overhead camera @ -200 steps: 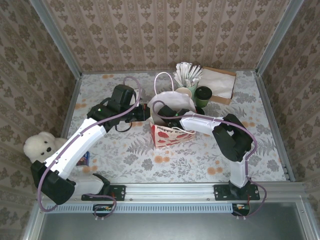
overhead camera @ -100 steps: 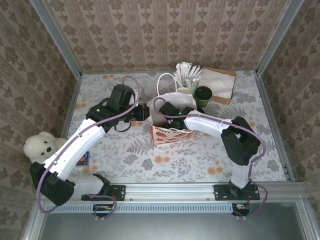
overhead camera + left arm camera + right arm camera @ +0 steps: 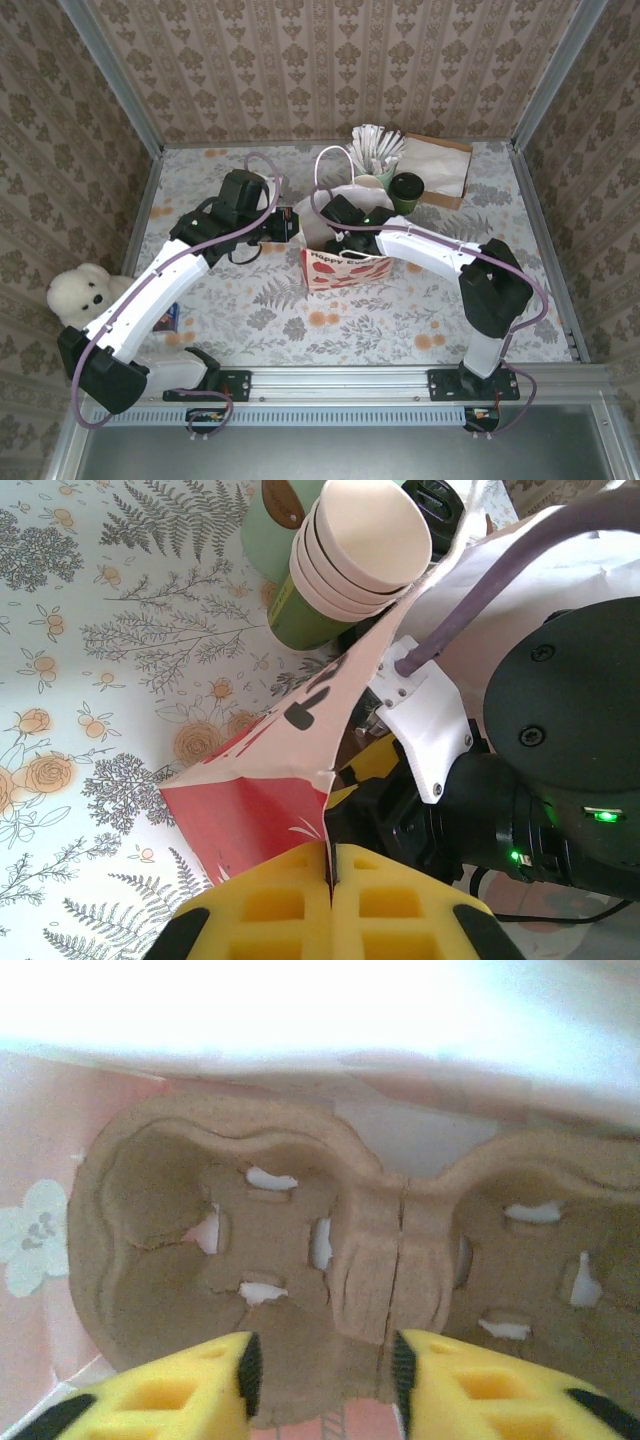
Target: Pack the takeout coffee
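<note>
The takeout coffee (image 3: 406, 189), a green cup with a black lid, stands at the back of the table, right of the stack of lidless green cups (image 3: 368, 183) (image 3: 355, 560). A red and white paper bag (image 3: 345, 268) (image 3: 250, 810) stands in the middle. My left gripper (image 3: 330, 865) (image 3: 297, 225) is shut on the bag's left top edge. My right gripper (image 3: 322, 1370) reaches down into the bag and is open, its yellow fingers astride the near middle of a brown pulp cup carrier (image 3: 300, 1260) lying on the bag's bottom.
A holder of wooden stirrers (image 3: 375, 146) and a cardboard box of napkins (image 3: 437, 168) stand at the back right. A white plush bear (image 3: 84, 291) sits at the left edge by the left arm. Wallpapered walls close three sides.
The right arm has raised its gripper inside the bag. The left gripper has kept its hold on the bag's edge.
</note>
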`<state>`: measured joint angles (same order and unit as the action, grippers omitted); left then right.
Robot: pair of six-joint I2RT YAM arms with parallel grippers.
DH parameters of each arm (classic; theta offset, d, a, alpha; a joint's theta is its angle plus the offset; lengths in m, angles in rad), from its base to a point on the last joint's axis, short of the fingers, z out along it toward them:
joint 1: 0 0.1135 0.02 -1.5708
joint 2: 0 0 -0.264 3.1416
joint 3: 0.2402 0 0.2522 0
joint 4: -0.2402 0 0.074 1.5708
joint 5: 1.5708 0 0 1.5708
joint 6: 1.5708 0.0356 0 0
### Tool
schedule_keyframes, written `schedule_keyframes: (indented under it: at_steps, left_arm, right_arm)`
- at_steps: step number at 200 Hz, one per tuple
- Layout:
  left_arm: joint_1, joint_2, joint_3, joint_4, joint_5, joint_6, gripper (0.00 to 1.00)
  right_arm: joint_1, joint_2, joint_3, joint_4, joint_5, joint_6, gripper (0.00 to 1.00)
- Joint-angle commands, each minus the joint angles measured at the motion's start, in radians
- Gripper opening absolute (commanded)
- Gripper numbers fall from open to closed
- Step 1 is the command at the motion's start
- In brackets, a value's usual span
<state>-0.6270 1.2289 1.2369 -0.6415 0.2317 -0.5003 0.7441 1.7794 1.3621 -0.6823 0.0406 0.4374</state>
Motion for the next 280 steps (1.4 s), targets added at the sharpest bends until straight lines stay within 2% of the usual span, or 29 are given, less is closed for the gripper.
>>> schedule_keyframes:
  at_steps: [1, 49, 71, 104, 122, 169, 219, 242, 267, 280]
  left_arm:
    - [0.000, -0.012, -0.005, 0.029, 0.001, 0.026, 0.00]
    - [-0.001, -0.020, -0.016, 0.046, 0.015, 0.036, 0.00]
    - [0.000, -0.017, -0.011, 0.045, 0.014, 0.040, 0.00]
    - [0.006, -0.010, -0.005, 0.040, 0.032, 0.035, 0.00]
    - [0.006, -0.012, -0.004, 0.039, 0.036, 0.034, 0.00]
    - [0.007, -0.011, 0.003, 0.021, 0.023, 0.041, 0.00]
    - [0.009, 0.010, 0.016, 0.006, 0.027, 0.052, 0.00]
    - [0.010, 0.007, 0.019, 0.008, 0.029, 0.054, 0.00]
    - [0.009, -0.003, 0.012, 0.006, 0.024, 0.056, 0.00]
    - [0.009, -0.002, 0.010, 0.003, 0.024, 0.060, 0.00]
  right_arm:
    - [-0.004, -0.003, -0.025, -0.003, -0.019, -0.039, 0.35]
    - [-0.006, 0.065, -0.050, 0.024, -0.030, -0.106, 0.16]
    - [-0.005, 0.110, -0.048, 0.016, -0.019, -0.128, 0.15]
    - [-0.005, 0.168, -0.062, 0.020, 0.079, -0.121, 0.17]
    - [-0.004, 0.162, -0.061, 0.042, 0.093, -0.106, 0.19]
    - [0.003, 0.118, -0.010, 0.002, -0.067, -0.140, 0.29]
    - [0.000, 0.107, -0.025, -0.066, -0.229, -0.141, 0.34]
    - [0.000, 0.141, -0.067, -0.024, -0.153, -0.124, 0.35]
    - [0.003, 0.180, -0.032, -0.041, -0.028, -0.092, 0.36]
    - [0.004, 0.163, -0.011, -0.040, -0.024, -0.093, 0.36]
